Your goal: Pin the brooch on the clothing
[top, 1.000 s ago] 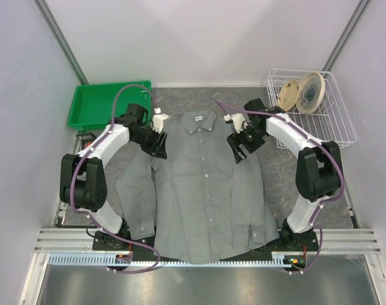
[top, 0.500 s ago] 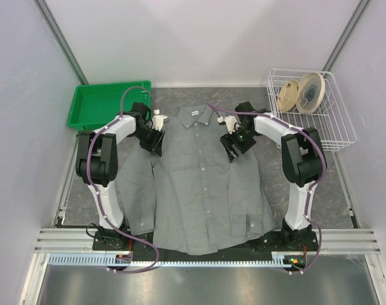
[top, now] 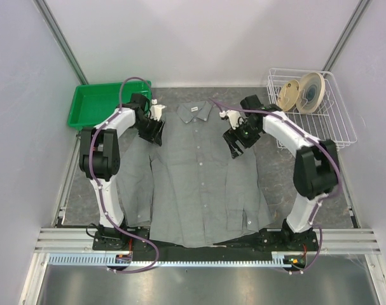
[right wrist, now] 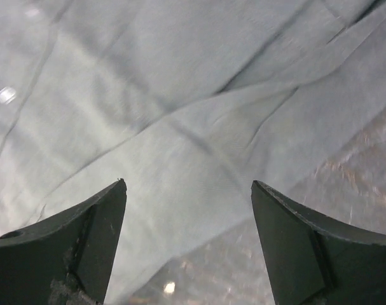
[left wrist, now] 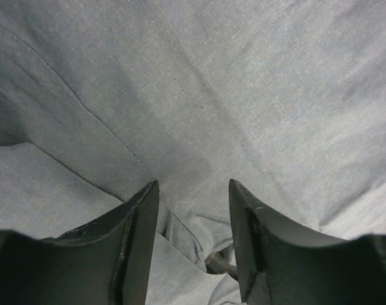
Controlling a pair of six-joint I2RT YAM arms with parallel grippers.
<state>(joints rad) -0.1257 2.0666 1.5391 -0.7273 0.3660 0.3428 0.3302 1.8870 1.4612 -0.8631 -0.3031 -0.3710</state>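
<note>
Risk, near side: the clothing [top: 199,184] has its hem [top: 199,241] at the near edge of the table [top: 278,175], between the arm bases. If you pull one shoulder harder than the other, it likely skews or rucks, and you lose the flat patch you need for pinning.

Risk, mid: the left gripper [top: 153,131] sits on the shoulder on its own side. Its jaws are half parted with a seam fold running in between, and you cannot tell whether they pinch it. A lift from here could drag the whole shirt.

Also mid: the right gripper [top: 234,141] has its jaws spread wide, released, holding nothing, low over the other shoulder.

Position: cloth lies directly under both pairs of jaws. The collar [top: 196,115] is between and just beyond them.

Far: the brooch shows in no view and in neither jaw. The green bin [top: 84,117] and wire basket [top: 342,130] do not show it either.
</note>
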